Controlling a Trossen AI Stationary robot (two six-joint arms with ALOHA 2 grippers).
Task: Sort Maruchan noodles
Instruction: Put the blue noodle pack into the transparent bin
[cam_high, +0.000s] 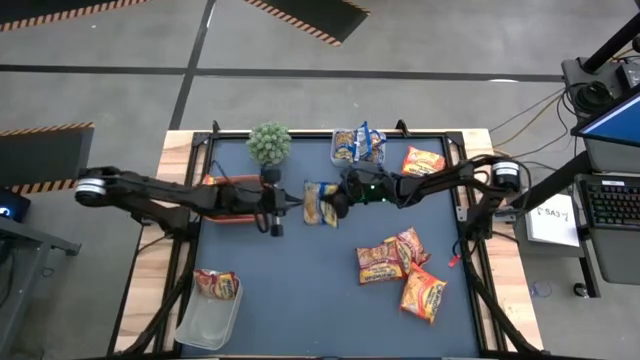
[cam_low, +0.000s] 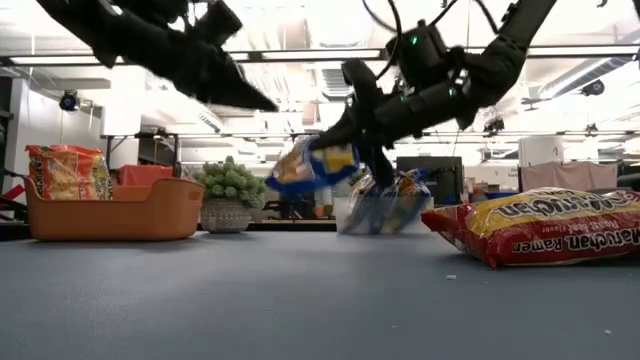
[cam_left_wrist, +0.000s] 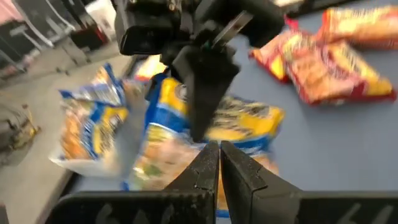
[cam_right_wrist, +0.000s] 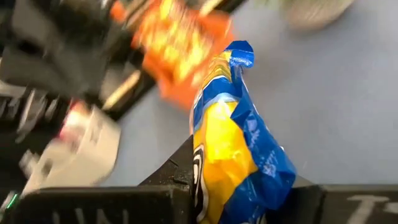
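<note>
A blue-and-yellow Maruchan noodles packet (cam_low: 312, 165) hangs above the table's middle, with my right gripper (cam_low: 348, 132) shut on it. In the high view the packet (cam_high: 320, 203) lies between the two grippers. My left gripper (cam_high: 292, 203) is shut and empty, its tips just left of the packet and higher in the low view (cam_low: 266, 103). More blue packets (cam_high: 360, 143) sit in a clear tub at the far edge. Orange and red packets (cam_high: 392, 258) lie on the mat at the right. My right gripper pinches the blue-and-yellow packet between its two fingers (cam_right_wrist: 180, 171), on its flat faces at the end nearest the wrist (cam_right_wrist: 217, 180). The fingers come from the table's right, slanting slightly down. The packet is lifted clear of the table, and its crimped far end (cam_right_wrist: 239, 53) sticks out beyond the fingertips.
An orange tray (cam_low: 110, 210) holding an orange packet (cam_low: 65, 172) stands at the left under my left arm. A potted plant (cam_high: 268, 143) stands at the far edge. A clear tub (cam_high: 205, 322) with a red packet (cam_high: 217, 284) on its far rim sits front left. Another orange packet (cam_high: 423, 160) lies far right.
</note>
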